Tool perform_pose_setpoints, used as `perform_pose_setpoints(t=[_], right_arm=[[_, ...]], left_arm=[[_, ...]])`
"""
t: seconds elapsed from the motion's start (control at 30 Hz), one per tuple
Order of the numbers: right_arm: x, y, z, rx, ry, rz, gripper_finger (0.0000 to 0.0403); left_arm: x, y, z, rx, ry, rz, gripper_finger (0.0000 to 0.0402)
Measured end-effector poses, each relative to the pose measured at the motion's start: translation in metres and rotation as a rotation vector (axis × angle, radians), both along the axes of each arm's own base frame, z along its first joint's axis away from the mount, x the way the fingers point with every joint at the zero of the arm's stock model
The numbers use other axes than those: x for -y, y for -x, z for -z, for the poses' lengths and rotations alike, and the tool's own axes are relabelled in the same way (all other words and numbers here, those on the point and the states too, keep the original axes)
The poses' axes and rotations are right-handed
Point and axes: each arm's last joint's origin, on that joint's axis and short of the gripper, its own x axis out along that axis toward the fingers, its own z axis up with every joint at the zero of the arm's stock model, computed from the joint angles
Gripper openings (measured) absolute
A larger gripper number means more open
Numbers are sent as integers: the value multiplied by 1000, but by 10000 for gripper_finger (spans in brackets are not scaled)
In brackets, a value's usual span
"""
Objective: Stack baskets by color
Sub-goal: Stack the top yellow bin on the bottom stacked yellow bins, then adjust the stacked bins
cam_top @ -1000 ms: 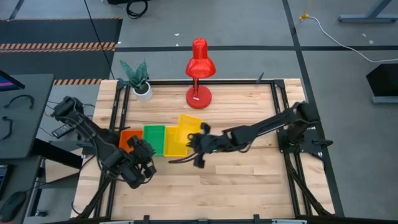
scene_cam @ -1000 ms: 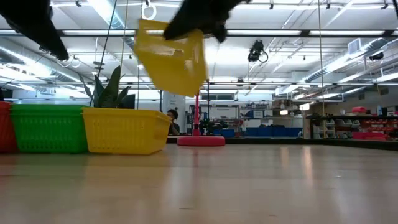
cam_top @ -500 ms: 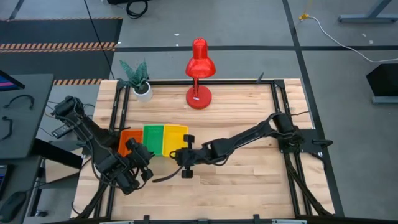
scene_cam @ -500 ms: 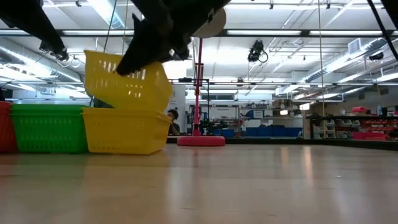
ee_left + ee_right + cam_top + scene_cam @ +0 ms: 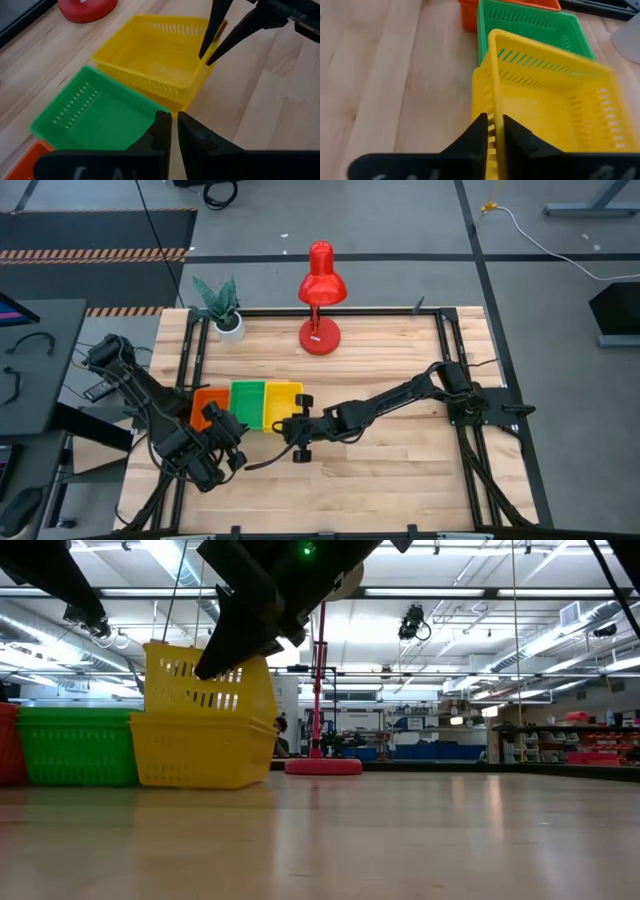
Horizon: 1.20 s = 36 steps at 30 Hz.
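Orange [image 5: 207, 402], green [image 5: 248, 402] and yellow [image 5: 283, 405] baskets stand side by side at the table's left. In the low view an upper yellow basket [image 5: 205, 685] sits nested in a lower yellow one [image 5: 200, 750] and stands well above its rim. My right gripper [image 5: 296, 422] reaches in from the right, shut on the upper basket at its near right corner. My left gripper [image 5: 233, 436] hovers near the green basket's [image 5: 95, 117] near side, shut [image 5: 174, 125] on nothing. My right gripper has the upper yellow basket's near wall [image 5: 494, 100], at its right end, between its two fingers: one inside the basket, one outside. The fingers slant down from the table's right and lie along the rim. The basket's bottom rests inside the lower yellow basket, tilted with its near side up.
A red desk lamp [image 5: 320, 290] and a small potted plant [image 5: 225, 310] stand at the far edge. Black frame rails [image 5: 445, 370] run along the table's sides. Bare wood lies to the right of and nearer than the baskets.
My right gripper has gone left and down with the yellow basket. The basket hung tilted above the table a second ago. It now sits in the other yellow basket, still tilted.
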Motion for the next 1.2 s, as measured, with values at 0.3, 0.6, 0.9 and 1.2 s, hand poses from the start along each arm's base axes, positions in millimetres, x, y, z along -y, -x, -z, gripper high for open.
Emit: perform_pose_setpoints(t=[0.3, 0.6, 0.9, 1.2], right_arm=[[-1, 0, -4, 42, 134, 84, 118], [-3, 7, 12, 37, 219, 108, 112], [-1, 6, 17, 28, 160, 5, 122], [-9, 31, -18, -6, 355, 107, 113]], left_arm=[[0, 0, 0, 0, 0, 0, 34], [0, 0, 0, 15, -14, -3, 30], [0, 0, -1, 21, -17, -4, 28], [0, -1, -1, 25, -12, -3, 25]])
